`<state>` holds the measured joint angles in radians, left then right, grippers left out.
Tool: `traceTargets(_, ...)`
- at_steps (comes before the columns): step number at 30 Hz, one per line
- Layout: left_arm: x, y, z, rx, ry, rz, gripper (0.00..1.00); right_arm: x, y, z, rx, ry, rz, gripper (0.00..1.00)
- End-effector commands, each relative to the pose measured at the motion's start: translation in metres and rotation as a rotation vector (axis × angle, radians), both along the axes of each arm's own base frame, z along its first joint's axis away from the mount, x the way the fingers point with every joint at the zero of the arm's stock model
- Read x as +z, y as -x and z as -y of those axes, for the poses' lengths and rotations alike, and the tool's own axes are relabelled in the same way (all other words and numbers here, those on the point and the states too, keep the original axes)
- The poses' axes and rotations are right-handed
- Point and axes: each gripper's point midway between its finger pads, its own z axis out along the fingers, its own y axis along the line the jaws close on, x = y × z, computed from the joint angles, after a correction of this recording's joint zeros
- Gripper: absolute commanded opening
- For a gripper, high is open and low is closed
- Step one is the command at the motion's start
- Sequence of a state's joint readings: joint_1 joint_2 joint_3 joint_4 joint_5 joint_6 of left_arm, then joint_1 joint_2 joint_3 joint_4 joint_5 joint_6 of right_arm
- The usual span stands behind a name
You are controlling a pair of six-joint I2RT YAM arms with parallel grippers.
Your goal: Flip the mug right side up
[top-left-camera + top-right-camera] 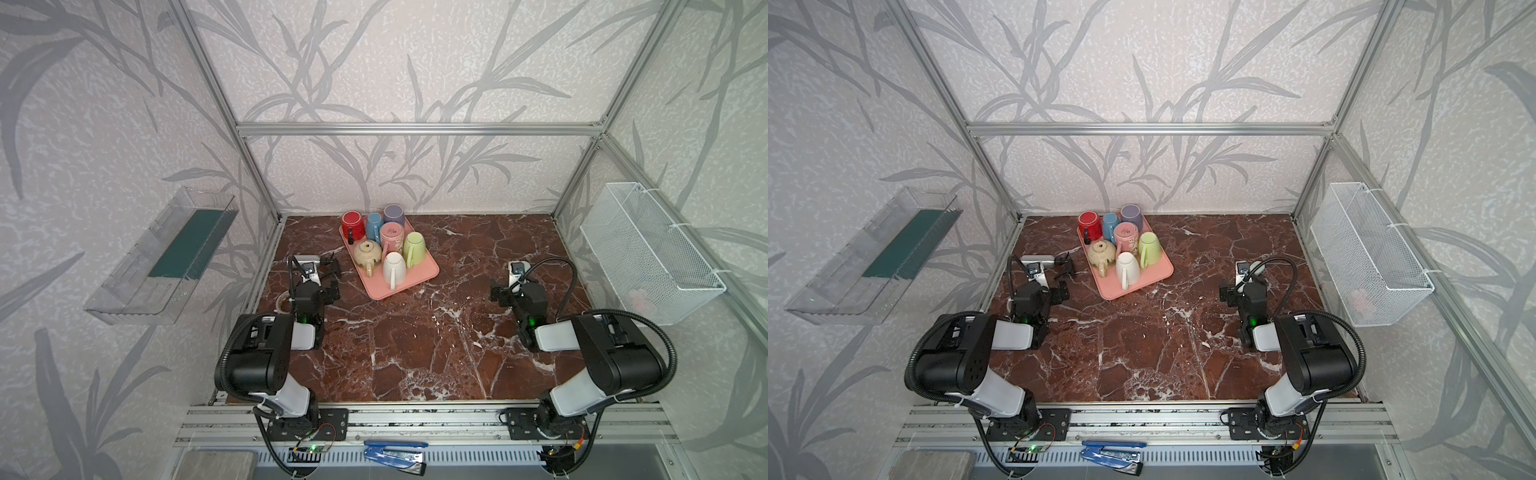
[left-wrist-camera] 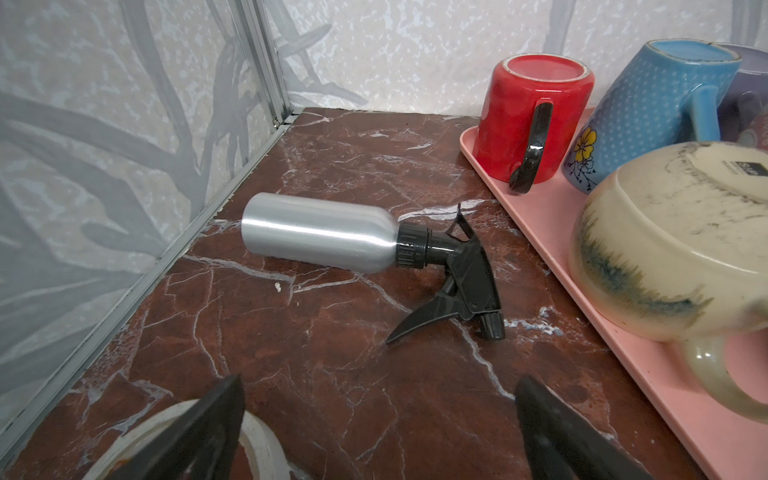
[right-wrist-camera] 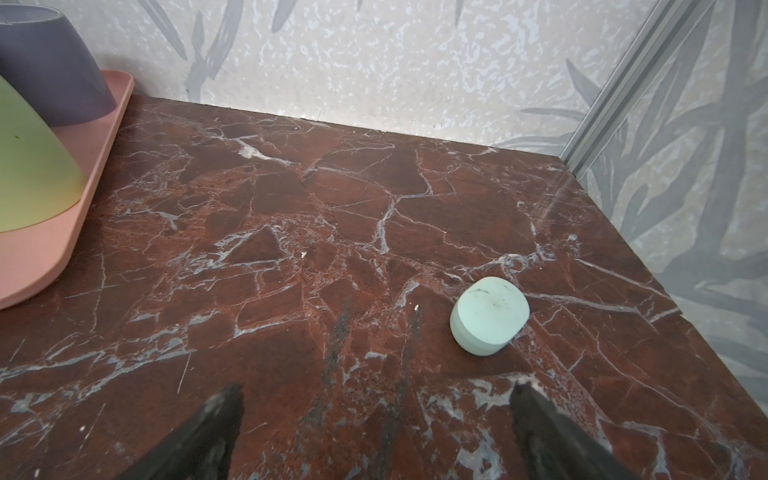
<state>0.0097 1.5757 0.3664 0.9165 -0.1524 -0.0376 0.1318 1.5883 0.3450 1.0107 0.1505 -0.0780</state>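
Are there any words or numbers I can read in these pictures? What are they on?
On the beige mug, upturned base: a dark stamp with letters, too blurred to read.
On the blue mug: only a painted yellow flower, no words.
Nothing else shows any readable text.

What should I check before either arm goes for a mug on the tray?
1. Left tool open and empty: ok.
2. Right tool open and empty: ok.
3. Any mug upright yet: not ok; the white mug and red mug stand base up.
4. Which mug is meant: cannot tell.
5. Tray lying flat: ok.
6. Bottle apart from the tray: ok, it lies on its side beside it.
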Motion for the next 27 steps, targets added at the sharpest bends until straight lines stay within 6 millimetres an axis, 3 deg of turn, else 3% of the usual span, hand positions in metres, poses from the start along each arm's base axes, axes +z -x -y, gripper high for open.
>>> traceTargets(1,0.016,-0.007,0.0,-0.01,-0.004,0.025,0.99,0.021,0.003,0.014,-0.088,-0.005,0.061,0.99)
traceTargets(4,0.039,-0.015,-0.001,0.004,0.005,-0.094,0.99,0.057,0.017,0.022,-0.142,-0.034,0.081,0.99)
traceTargets(6,0.067,-0.018,-0.005,0.048,0.05,-0.113,0.99,0.078,0.026,0.026,-0.178,-0.115,0.07,0.99)
traceTargets(9,0.113,-0.022,0.012,-0.021,0.156,-0.015,0.99,0.107,0.03,0.011,-0.098,-0.198,0.08,0.99)
traceTargets(11,0.135,-0.024,0.022,-0.05,0.238,-0.001,0.93,0.123,0.027,-0.004,-0.031,-0.246,0.051,0.99)
traceTargets(14,0.148,-0.025,0.033,-0.061,0.35,-0.047,0.84,0.134,0.021,-0.025,0.058,-0.317,-0.024,0.95)
traceTargets(18,0.139,-0.026,0.056,-0.079,0.487,-0.114,0.72,0.127,0.009,-0.055,0.177,-0.43,-0.141,0.88)
traceTargets(23,0.106,-0.022,0.083,-0.043,0.485,-0.243,0.62,0.103,-0.013,-0.101,0.358,-0.585,-0.293,0.7)
traceTargets(27,0.082,-0.018,0.103,-0.012,0.525,-0.306,0.55,0.079,-0.032,-0.122,0.405,-0.664,-0.386,0.53)
